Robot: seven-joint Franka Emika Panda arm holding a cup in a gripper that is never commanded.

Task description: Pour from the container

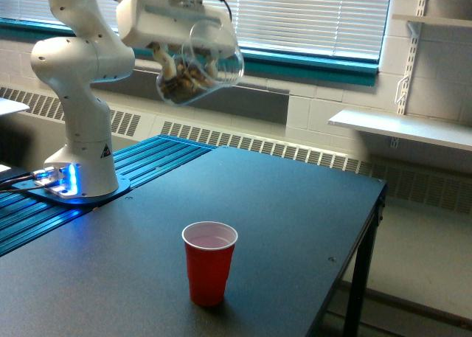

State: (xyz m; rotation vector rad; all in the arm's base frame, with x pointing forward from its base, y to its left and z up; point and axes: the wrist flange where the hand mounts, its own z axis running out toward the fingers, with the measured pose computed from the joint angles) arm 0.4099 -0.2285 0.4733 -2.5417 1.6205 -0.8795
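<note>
**Clear container held tilted in the air above the surface**

The end effector (pixel 179 57) sits at the top of the exterior view, towards its left. Its white housing is cut off in part by the upper frame edge, and its fingers are largely masked by the see-through wall of the container (pixel 199 64), so their tips are hard to make out. They are closed around the container, gripping it from the side that faces the exterior view's left. The container lies just below and to the exterior view's right of the housing, touching the fingers. It is tilted well away from upright, with its round wide mouth turned to the exterior view's right and slightly up, and its base low and to the left. A brown mass (pixel 183 80) rests in the lower part of the container; what it consists of cannot be told. The arm (pixel 80 64) rises from a base with a blue glow at the exterior view's left, on a ribbed blue panel; its upper links leave the frame, so the full pose is not visible. A red cup (pixel 209 262) stands upright on the dark surface (pixel 295 226), well below the container and somewhat to the exterior view's right of it, white interior showing. Window blinds (pixel 310 16) span the background.
</note>
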